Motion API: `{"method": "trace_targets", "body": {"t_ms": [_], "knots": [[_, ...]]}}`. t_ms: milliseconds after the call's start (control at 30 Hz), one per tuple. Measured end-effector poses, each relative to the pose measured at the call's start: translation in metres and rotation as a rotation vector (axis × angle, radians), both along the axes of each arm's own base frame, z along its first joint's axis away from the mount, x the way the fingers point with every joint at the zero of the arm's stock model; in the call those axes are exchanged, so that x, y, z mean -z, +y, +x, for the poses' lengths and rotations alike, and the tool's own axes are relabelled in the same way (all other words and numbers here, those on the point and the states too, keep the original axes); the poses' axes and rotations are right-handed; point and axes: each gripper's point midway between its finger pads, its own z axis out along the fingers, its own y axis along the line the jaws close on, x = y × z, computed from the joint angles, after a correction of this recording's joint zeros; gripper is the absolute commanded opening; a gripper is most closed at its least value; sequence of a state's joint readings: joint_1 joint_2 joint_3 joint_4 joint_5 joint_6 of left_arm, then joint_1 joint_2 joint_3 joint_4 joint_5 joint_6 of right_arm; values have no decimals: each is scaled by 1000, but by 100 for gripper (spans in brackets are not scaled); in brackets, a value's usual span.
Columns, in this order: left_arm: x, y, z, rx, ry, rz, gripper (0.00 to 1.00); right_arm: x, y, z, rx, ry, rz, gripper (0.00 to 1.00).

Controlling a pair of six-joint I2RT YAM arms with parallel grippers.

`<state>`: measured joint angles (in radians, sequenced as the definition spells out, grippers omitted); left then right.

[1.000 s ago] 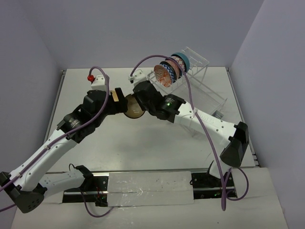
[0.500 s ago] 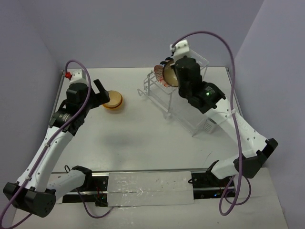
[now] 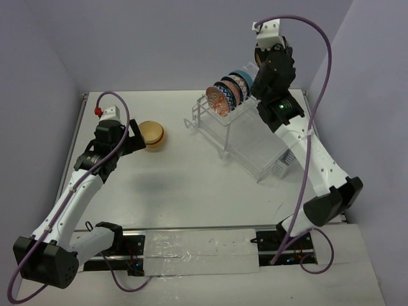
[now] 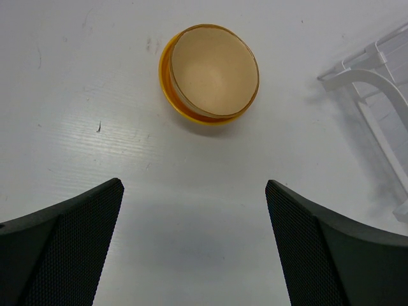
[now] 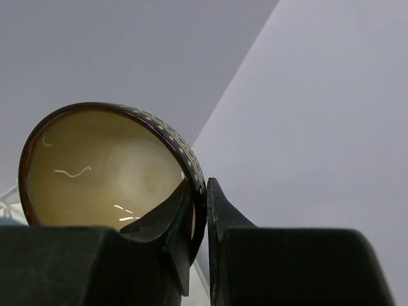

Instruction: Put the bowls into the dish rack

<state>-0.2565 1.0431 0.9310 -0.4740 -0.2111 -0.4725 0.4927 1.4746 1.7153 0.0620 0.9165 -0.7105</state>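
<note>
My right pincer (image 5: 199, 186) is clamped on the rim of a dark dotted bowl (image 5: 102, 166), held high above the dish rack (image 3: 255, 137) near the back wall (image 3: 191, 44), arm stretched upward. A row of bowls (image 3: 229, 92) stands in the rack's top. My left pincer (image 4: 194, 191), spread wide, hovers low beside the two stacked bowls, with bare table (image 4: 191, 242) around.

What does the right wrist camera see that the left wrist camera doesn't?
Only the right wrist view: a dark dotted bowl, cream inside, pinched by its rim in the right gripper, with purple wall behind. Only the left wrist view: two stacked bowls sitting on the white table, a corner of the dish rack, and the left gripper wide open, holding nothing. Both: at least one bowl, plus that camera's own gripper.
</note>
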Motion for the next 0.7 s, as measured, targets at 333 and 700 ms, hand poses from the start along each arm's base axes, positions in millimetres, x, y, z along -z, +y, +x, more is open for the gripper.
{"method": "trace_targets", "body": {"t_ms": [333,700], "knots": [[2,0,1,8,-6,12,99,51,15,86,-77,72,-152,0],[2,0,1,9,-6,14,99,70,19,117,-152,76,-232,0]]}}
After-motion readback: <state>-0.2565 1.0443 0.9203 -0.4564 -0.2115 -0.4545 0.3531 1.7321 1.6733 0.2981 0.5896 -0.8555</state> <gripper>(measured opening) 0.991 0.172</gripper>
